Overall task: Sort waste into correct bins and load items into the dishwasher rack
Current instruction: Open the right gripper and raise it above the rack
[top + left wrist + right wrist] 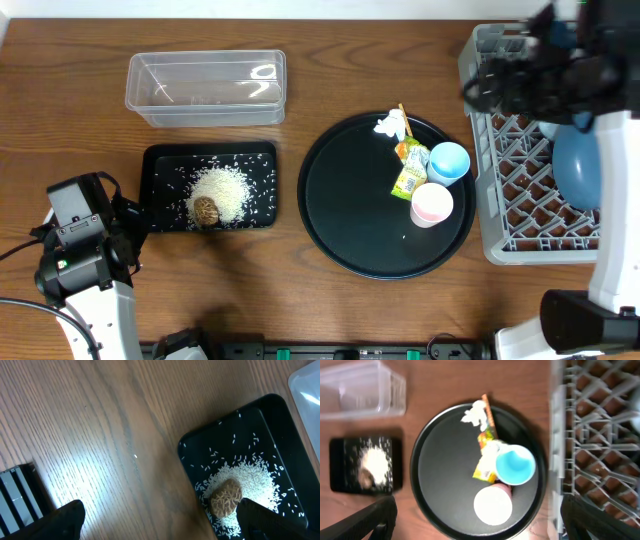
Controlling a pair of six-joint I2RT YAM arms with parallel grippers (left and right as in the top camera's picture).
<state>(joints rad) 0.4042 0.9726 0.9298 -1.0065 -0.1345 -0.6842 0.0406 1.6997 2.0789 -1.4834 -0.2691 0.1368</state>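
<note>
On black tray [160,160], rice [222,185] and lump [207,211]

The left arm [75,260] sits at the front-left corner of the surface [60,110], with the left pincer [162,522] spread wide (jaws far apart). The right arm [612,180] reaches over the back-right corner, and the right pincer [480,522] is likewise agape.
</note>
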